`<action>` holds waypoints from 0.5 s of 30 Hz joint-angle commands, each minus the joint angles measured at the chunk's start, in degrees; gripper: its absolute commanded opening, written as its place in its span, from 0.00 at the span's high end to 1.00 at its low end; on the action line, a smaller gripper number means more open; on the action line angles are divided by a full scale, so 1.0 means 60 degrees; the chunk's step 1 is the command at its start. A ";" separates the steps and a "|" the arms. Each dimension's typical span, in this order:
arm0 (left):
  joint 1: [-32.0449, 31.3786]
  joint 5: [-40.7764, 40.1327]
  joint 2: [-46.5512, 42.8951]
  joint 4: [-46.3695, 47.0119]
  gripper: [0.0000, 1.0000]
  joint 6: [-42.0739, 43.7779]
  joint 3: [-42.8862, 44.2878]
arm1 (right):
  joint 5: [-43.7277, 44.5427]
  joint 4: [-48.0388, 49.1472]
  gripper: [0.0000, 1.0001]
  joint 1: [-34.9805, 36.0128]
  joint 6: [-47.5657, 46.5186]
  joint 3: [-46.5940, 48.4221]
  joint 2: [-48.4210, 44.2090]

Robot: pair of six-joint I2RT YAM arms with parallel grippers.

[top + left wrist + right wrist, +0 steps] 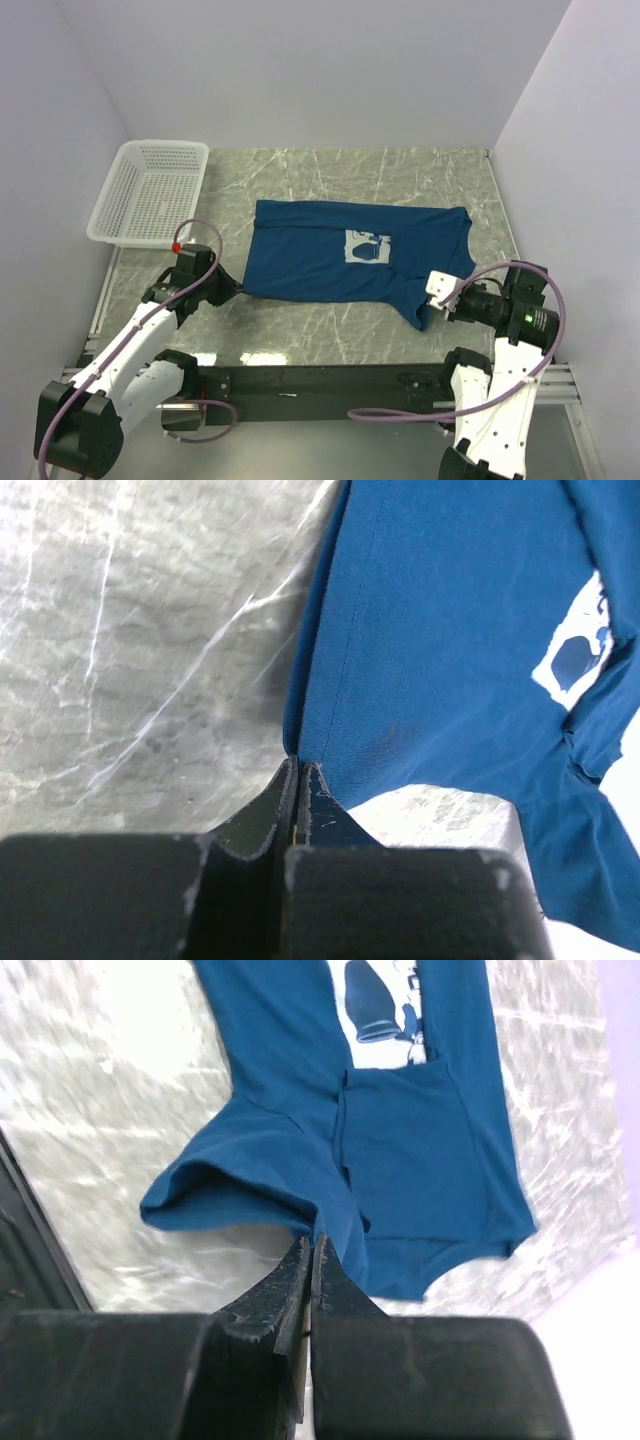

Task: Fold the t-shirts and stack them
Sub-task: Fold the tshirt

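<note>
Navy t-shirt [330, 262] lies spread on the marble-look table [400, 170], roughly mid-table, long axis running L–R. Print side up: pale square print [367, 246] sits right of centre. Cloth is mostly flat w/ a few creases. In the right wrist view one flap is folded over the body just below the print.

Left pincer [298, 772] is clenched on the shirt's near-left corner. In the left wrist view both fingertips [283, 785] are pressed together w/ the cloth edge nipped between them, and a seam line runs up from the grip. Can't tell if the corner is lifted off the table.

Right pincer [310, 1243] is also clamped onto the shirt, at the near-right end, where a sleeve-like flap sticks out toward the arm bases. In the right wrist view the cloth bunches at the tips and a rounded fold bulges to the left of the grip.

White mesh basket [150, 190] sits at the far-left corner of the table, apart from the shirt, nothing visible inside. Both arms reach in from the near edge, one at each end of the shirt's near side.
</note>
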 commanded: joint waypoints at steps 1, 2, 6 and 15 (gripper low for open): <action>-0.0012 0.0043 -0.0019 -0.0108 0.99 -0.0004 -0.0021 | -0.0134 0.0433 1.00 -0.0055 0.2699 0.0564 -0.0172; -0.0012 -0.0001 0.0039 -0.0108 0.99 -0.0018 -0.0007 | -0.0046 0.0712 1.00 -0.0054 0.3072 0.0624 -0.0172; 0.0046 -0.0016 0.0303 -0.0020 0.99 -0.0062 0.0096 | 0.0145 0.1620 1.00 -0.0054 0.4056 0.0829 -0.0245; 0.0163 -0.0133 0.0041 -0.0240 0.99 -0.0019 0.0345 | 0.1053 0.2238 1.00 -0.0054 0.4980 0.1049 -0.0260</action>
